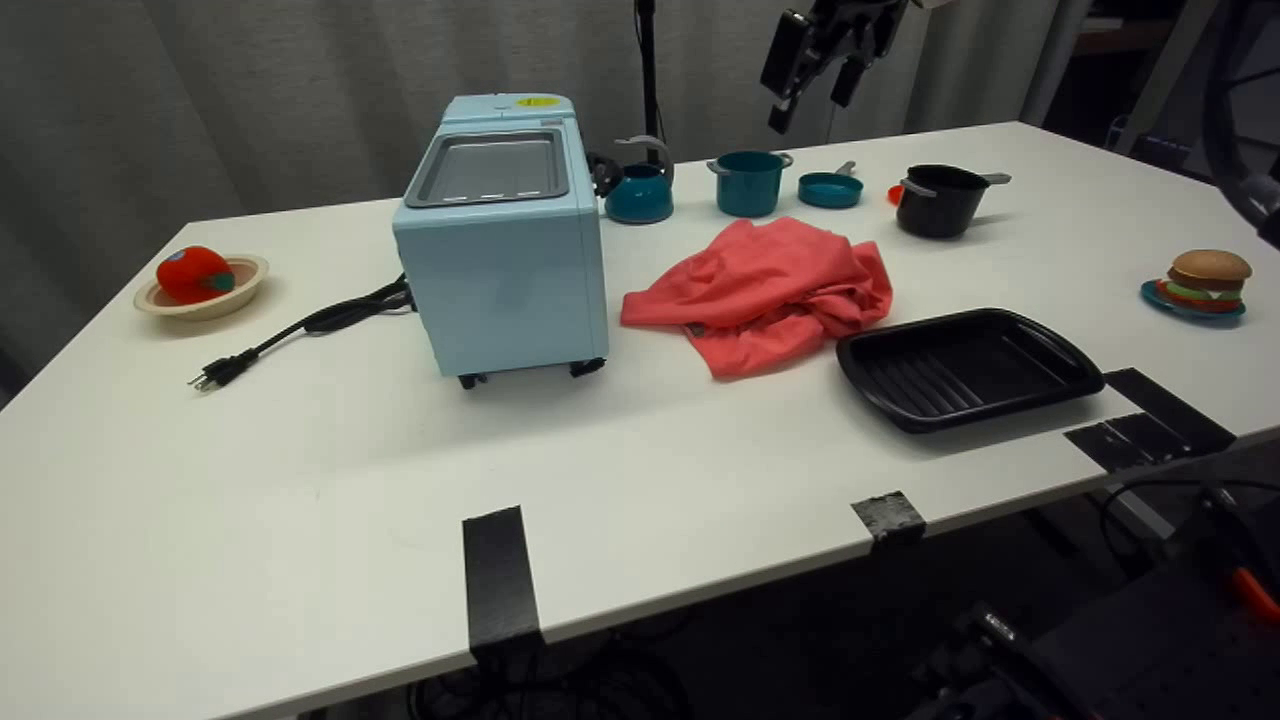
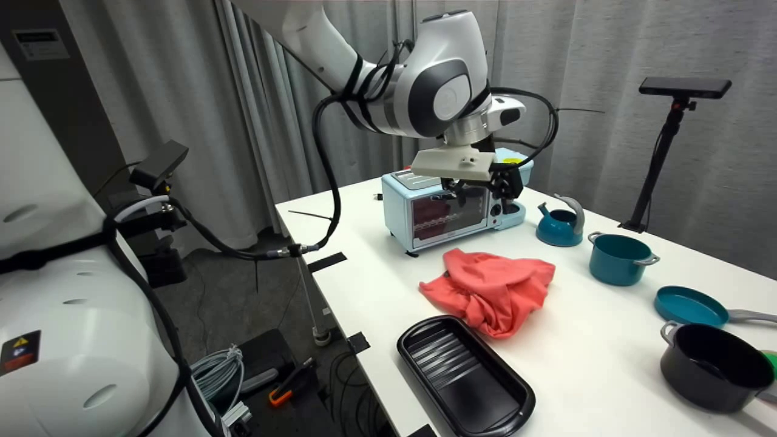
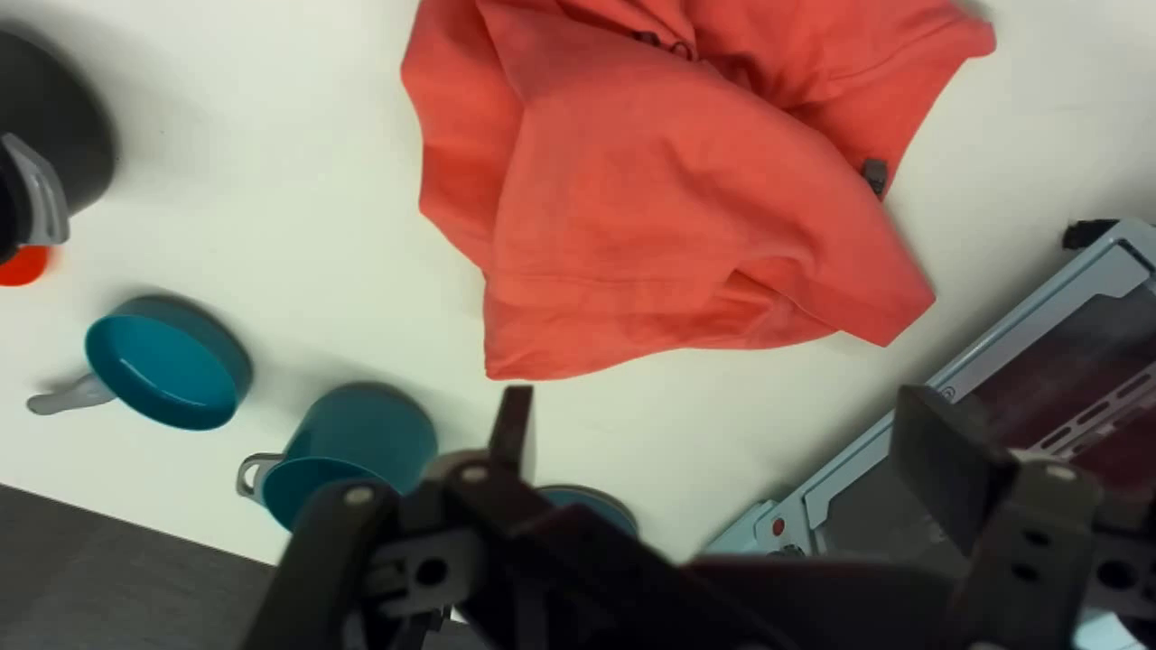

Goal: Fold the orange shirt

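1. My gripper (image 3: 718, 433) hangs above the table (image 1: 300, 480), its fingers (image 3: 939, 460) spread wide apart.
2. From the wrist I see the orange shirt (image 3: 668, 199) lying on the table, clear of both fingertips. It is a crumpled heap, with one broad flap fairly smooth and the rest gathered in creases.
3. Both exterior views give me the shirt between the pale blue toaster oven (image 1: 510, 280) and a black tray (image 1: 1000, 360). The tray is just beside it; I can't tell whether they touch.
4. Near the shirt I have a teal kettle (image 1: 640, 197), teal pot (image 1: 750, 188), teal pan (image 1: 830, 190) and black pot (image 1: 940, 208).
5. Well apart, a burger (image 1: 1208, 275) sits on a teal plate (image 1: 1165, 298).
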{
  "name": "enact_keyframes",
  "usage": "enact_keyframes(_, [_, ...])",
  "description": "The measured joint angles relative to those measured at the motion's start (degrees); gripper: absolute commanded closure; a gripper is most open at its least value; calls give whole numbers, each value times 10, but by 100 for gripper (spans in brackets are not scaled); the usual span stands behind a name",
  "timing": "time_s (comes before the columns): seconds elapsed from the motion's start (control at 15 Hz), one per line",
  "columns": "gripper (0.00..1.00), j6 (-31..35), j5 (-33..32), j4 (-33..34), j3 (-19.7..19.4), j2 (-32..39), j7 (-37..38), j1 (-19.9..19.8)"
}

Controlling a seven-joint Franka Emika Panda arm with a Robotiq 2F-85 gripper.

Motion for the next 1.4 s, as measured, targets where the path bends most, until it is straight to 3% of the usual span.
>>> enact_keyframes(0.27, [0, 67, -5, -54, -7, -36, 9, 0])
enact_keyframes(0.6, [0, 154, -4, -50, -7, 28, 51, 0])
enact_keyframes(1.07, [0, 151, -5, 82, -19, 204, 104, 0])
enact_keyframes(1.4, [0, 67, -1, 199, -36, 300, 110, 0])
